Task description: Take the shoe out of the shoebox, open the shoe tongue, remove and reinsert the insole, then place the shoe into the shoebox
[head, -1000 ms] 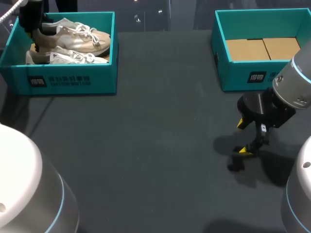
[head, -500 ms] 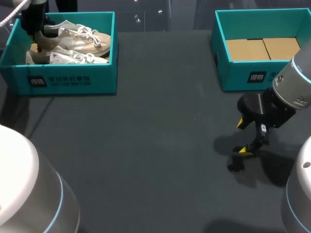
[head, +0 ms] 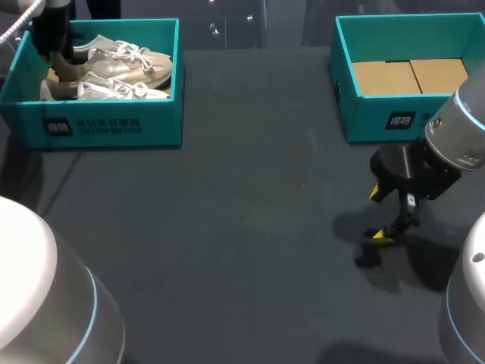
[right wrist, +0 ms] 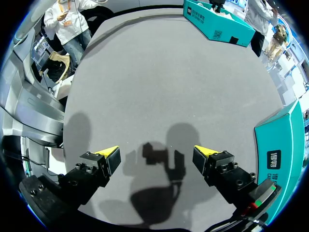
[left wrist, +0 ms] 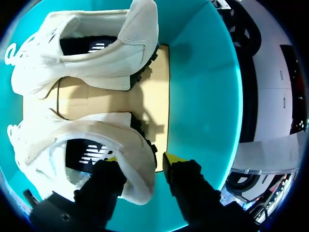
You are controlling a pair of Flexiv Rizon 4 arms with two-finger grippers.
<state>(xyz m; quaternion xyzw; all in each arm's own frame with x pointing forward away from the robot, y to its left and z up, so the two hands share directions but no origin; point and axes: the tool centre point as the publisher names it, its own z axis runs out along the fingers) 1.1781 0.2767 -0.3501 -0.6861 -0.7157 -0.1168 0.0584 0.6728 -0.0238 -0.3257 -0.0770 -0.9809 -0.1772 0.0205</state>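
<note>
Dark grey tabletop (head: pixel 227 250) carries a teal cardboard shoebox (head: pixel 106 125) at its far left corner. My left arm comes straight down into that box's outer end. The left gripper (left wrist: pixel 141 158) is opening over the heel of a cream lace-up sneaker (left wrist: pixel 87 128), with one finger inside the collar and the other just off the heel's outside. A second cream sneaker (left wrist: pixel 96 53) lies alongside on the box's cardboard floor. My right arm hangs low over bare table, near a second teal box (head: pixel 379 121). The right gripper (right wrist: pixel 157 152) is spread wide, holding nothing.
</note>
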